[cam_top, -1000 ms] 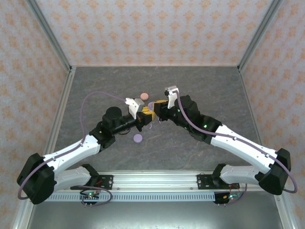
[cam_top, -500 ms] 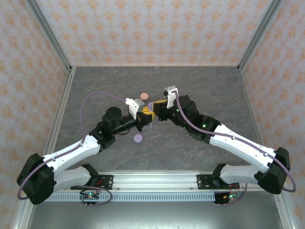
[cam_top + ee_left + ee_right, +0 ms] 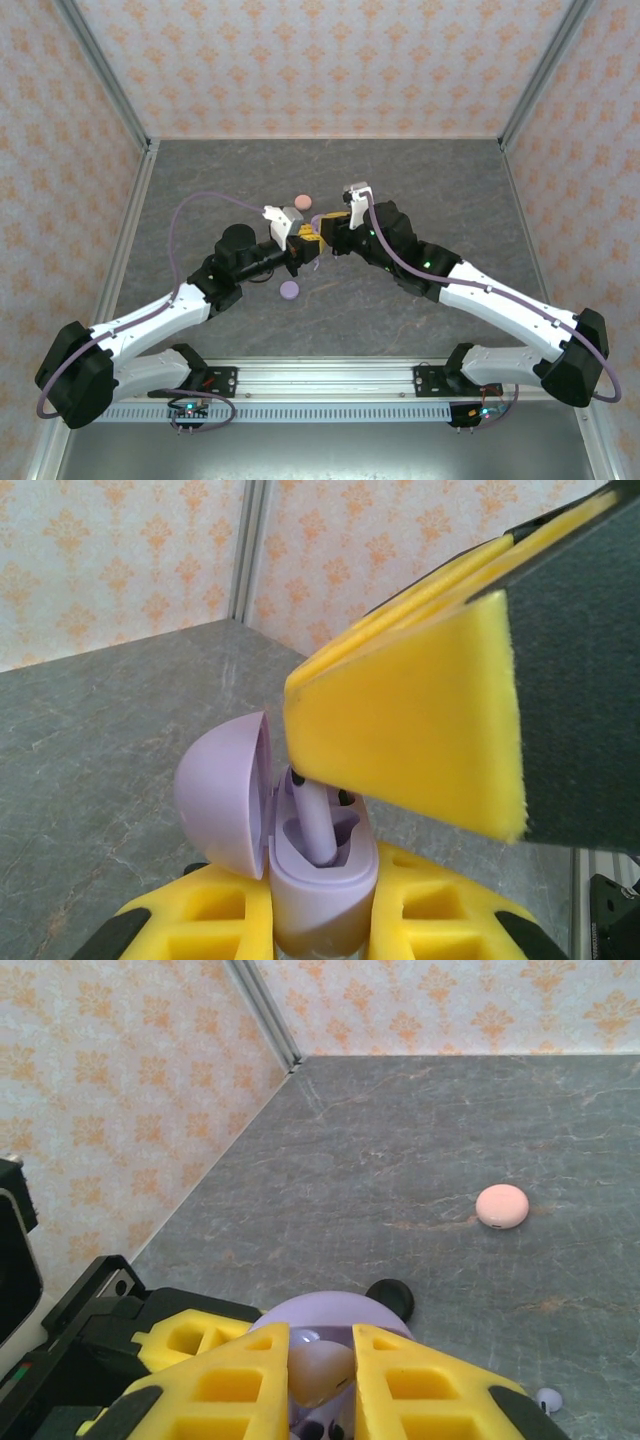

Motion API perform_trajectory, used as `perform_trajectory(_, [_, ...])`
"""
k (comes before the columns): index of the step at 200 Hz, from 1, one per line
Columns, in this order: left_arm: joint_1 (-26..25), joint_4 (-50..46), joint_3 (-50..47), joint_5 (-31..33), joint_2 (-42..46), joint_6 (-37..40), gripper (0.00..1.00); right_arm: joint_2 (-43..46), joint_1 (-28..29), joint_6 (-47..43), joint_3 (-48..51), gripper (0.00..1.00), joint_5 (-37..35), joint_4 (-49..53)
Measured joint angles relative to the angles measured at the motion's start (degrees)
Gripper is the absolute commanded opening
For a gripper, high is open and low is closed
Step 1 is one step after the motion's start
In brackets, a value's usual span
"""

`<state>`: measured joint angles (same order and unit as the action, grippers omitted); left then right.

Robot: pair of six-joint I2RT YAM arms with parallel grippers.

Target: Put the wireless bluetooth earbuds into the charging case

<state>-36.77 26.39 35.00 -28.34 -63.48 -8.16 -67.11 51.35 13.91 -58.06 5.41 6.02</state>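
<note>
From above: left gripper [image 3: 303, 247] and right gripper [image 3: 323, 231] tip to tip in the middle of the grey table [image 3: 420, 180]; something small and lilac between them, too tiny to make out from up here; a pink puck [image 3: 301, 202] on the table just behind the two grippers; a lilac puck [image 3: 290, 290] on the table on the near side, close to the left arm; both pucks apart from the grippers.

From the left wrist: left gripper [image 3: 320, 910] low down, its yellow fingers [image 3: 215, 915] squeezed tight on the bottom half of a lilac case [image 3: 320, 880], one finger on each side; case upright and open, its round lid [image 3: 222, 798] tipped back to the left; a lilac earbud [image 3: 312, 825] standing in the case, stem down in a slot, top poking out; right gripper [image 3: 310, 695] in from the upper right, its yellow pads [image 3: 420, 730] pressed together, tip right at the top of the earbud; hard to tell from here whether pinching the bud or only touching it.

From the right wrist: right gripper [image 3: 320, 1365] at the bottom, its two yellow fingers [image 3: 225, 1380] clamped on the pale lilac earbud [image 3: 318, 1370], bud snug between them; lilac case [image 3: 310, 1310] right under the bud; a small black rounded part up by the left gripper, just past the case; pink puck [image 3: 502, 1206] farther off to the right; a tiny white piece [image 3: 547, 1398] on the table at the lower right, apart from the case.
</note>
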Motion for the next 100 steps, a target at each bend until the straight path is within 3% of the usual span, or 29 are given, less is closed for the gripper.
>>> perform_trajectory(100, [0.0, -0.2, 0.0, -0.2, 0.0, 0.0, 0.00, 0.0, 0.0, 0.0, 0.0, 0.18, 0.1, 0.5])
